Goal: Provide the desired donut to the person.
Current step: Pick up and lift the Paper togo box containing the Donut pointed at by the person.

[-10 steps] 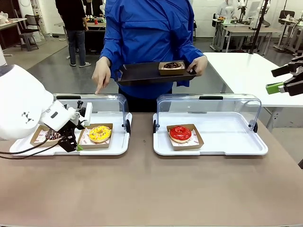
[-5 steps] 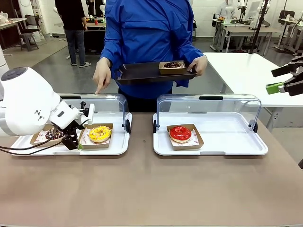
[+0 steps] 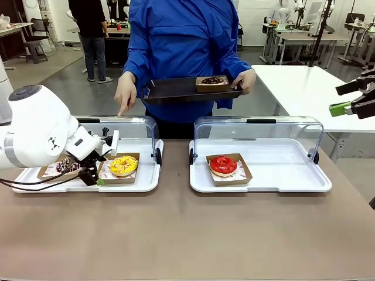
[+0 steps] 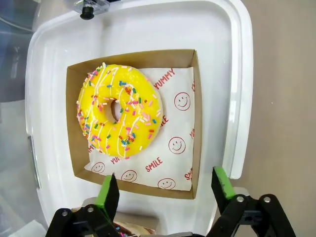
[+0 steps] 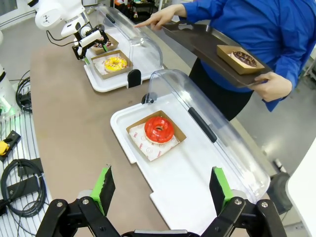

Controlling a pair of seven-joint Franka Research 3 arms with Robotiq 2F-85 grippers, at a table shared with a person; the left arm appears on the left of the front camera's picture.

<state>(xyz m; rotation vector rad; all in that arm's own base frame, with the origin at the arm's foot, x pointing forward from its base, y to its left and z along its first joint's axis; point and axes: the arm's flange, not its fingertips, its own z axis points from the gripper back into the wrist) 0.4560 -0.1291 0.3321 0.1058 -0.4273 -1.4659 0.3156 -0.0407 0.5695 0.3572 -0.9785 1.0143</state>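
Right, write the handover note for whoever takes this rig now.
Left gripper: open, low over the near edge of the yellow donut's cardboard tray, nothing held.
Right gripper: open, empty, raised off to the right.
Person: one hand points down at the left case; the other holds a dark tray with a chocolate donut.
Red donut sits in the right case.
Done: left gripper placed at the yellow donut. Left to do: grip its cardboard tray, lift, hand it to the person.

Figure in black (image 3: 89, 20) far back — white table (image 3: 304, 88) right.
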